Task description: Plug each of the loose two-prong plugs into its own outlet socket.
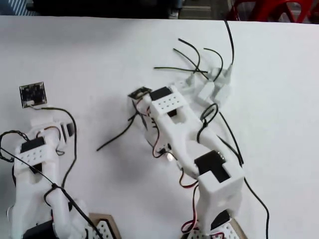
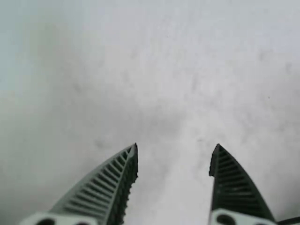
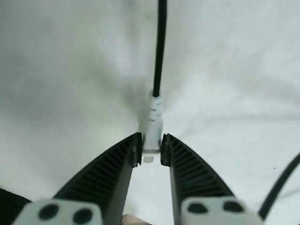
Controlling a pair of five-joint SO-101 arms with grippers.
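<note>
Plug [image 3: 153,118] sits clamped in the right tool [image 3: 150,149]; left tool [image 2: 174,153] gapes apart over table [image 2: 140,70].

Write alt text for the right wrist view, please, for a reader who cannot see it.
The right gripper, with black ribbed fingers, is shut on the end of a small white plastic plug against the white table. The plug's thin black cable runs straight away from the gripper, and a second black cable lies nearby.
</note>
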